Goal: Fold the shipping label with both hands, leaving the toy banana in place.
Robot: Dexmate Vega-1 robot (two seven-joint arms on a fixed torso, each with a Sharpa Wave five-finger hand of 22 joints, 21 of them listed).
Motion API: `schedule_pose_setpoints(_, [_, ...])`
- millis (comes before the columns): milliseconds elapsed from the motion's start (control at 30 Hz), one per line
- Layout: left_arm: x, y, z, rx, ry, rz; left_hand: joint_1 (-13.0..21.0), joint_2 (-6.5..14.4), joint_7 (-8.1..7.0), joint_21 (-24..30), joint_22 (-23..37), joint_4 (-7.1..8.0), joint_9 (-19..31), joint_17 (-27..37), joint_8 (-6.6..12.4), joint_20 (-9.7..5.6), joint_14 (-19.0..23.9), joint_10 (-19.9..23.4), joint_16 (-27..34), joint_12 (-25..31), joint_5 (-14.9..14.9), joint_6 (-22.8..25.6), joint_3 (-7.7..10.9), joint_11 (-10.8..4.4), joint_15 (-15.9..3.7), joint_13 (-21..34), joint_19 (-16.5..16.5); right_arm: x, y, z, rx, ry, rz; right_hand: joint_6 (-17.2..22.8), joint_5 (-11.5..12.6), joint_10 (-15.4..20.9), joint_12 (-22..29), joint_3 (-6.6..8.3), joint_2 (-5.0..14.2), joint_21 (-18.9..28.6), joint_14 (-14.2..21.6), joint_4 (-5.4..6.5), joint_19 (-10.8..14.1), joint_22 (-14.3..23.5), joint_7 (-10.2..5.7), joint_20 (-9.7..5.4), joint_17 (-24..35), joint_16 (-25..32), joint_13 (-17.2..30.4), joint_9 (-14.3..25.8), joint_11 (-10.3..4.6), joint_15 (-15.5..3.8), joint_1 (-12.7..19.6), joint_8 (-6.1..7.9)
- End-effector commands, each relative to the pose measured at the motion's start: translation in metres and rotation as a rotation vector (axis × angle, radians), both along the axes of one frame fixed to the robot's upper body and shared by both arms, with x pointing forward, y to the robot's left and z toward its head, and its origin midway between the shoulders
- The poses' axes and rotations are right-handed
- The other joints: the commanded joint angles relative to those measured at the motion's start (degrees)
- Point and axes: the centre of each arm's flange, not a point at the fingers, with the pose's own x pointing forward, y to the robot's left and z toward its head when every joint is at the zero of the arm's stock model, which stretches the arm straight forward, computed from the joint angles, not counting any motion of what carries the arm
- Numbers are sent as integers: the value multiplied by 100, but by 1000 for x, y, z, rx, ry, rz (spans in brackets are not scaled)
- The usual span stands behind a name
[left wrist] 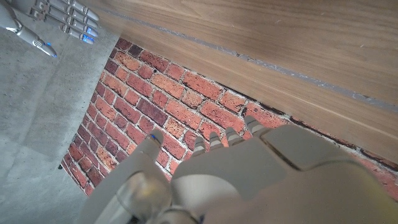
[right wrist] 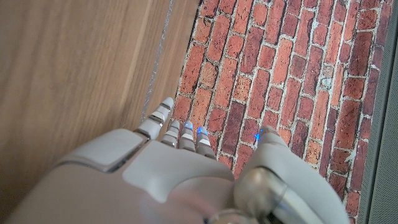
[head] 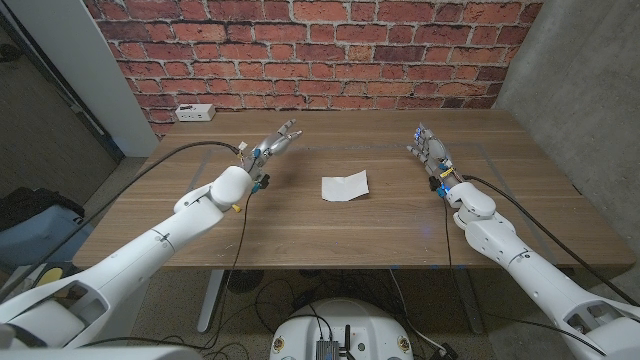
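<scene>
Wooden table point(head: 400, 215) with shipping label point(head: 345, 186)

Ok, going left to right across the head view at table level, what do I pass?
Left hand, fingers apart and holding nothing → white shipping label lying on the wooden table → right hand, open too. A white power strip sits at the far left edge, left of the left hand. I see no toy banana.

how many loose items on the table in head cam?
2. A white shipping label lies near the table's middle, between the robot hands. A small white box sits at the far edge on the robot's left, by the brick wall. No toy banana in view.
</scene>
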Motion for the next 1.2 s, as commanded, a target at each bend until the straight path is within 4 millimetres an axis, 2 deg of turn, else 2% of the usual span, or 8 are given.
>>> schedule_pose_setpoints(33, [-7,-13,1,143,-34,37,70,5,-7,-18,27,-44,20,7,-20,27,-431,-349,-14,-23,-1,28,7,-15,-35,16,-100,-1,3,-4,-11,3,2,11,-10,-1,-3,41,34,42,8,-10,31,20,20,30,5,35,13,15,53,39,30,30])
schedule_pose_setpoints(600, [-14,-30,-3,259,-63,46,86,36,-6,-29,30,-49,22,8,-6,-17,-352,-232,7,8,-4,119,18,3,-16,17,-39,-3,4,-7,-14,3,0,29,-22,16,-10,54,42,42,20,-27,30,20,38,36,3,36,14,15,62,40,45,33])
schedule_pose_setpoints(700, [-14,-32,-5,274,-65,41,96,54,-2,-22,31,-51,23,7,-5,-20,-324,-178,11,22,-5,145,26,78,-3,17,8,-4,4,-7,-15,3,-3,30,-25,21,-12,57,45,41,22,-31,29,20,38,30,2,35,14,15,62,38,49,33])
schedule_pose_setpoints(767, [-14,-34,-6,285,-66,38,108,68,6,-27,32,-56,23,6,-3,-18,-299,-153,12,23,-7,173,34,40,3,17,26,-4,4,-7,-14,4,-3,38,-27,18,-15,61,49,42,21,-34,30,20,44,30,2,34,14,15,62,39,53,35])
schedule_pose_setpoints(833, [-15,-37,-7,303,-72,41,124,71,2,-26,29,-68,23,5,18,-20,-235,-51,22,48,-10,269,40,-86,-31,16,74,-5,4,-7,-15,4,-3,41,-29,22,-16,67,53,42,20,-40,31,20,59,35,1,33,15,15,62,43,60,36])
schedule_pose_setpoints(867, [-15,-38,-7,311,-77,45,127,71,3,-28,29,-70,23,5,22,-23,-236,-27,18,54,-11,290,41,-72,-43,16,78,-5,4,-7,-16,4,-3,44,-30,22,-17,69,55,42,20,-42,31,20,64,34,0,32,15,15,62,40,63,37])
schedule_pose_setpoints(933, [-16,-40,-7,321,-80,44,144,76,-2,-45,27,-80,22,4,16,-42,-223,85,9,76,-14,341,47,145,-70,17,97,-6,4,-8,-17,2,-4,47,-31,23,-18,74,59,42,19,-48,29,20,64,37,-1,31,15,15,60,38,70,37])
schedule_pose_setpoints(1200, [-17,-47,-10,354,-84,29,154,78,4,-54,26,-87,22,3,21,-51,-214,117,6,76,-16,388,51,175,-76,17,105,-7,4,-11,-17,9,-5,54,-38,30,-23,95,71,39,21,-75,22,20,68,44,-6,27,15,15,59,46,104,37])
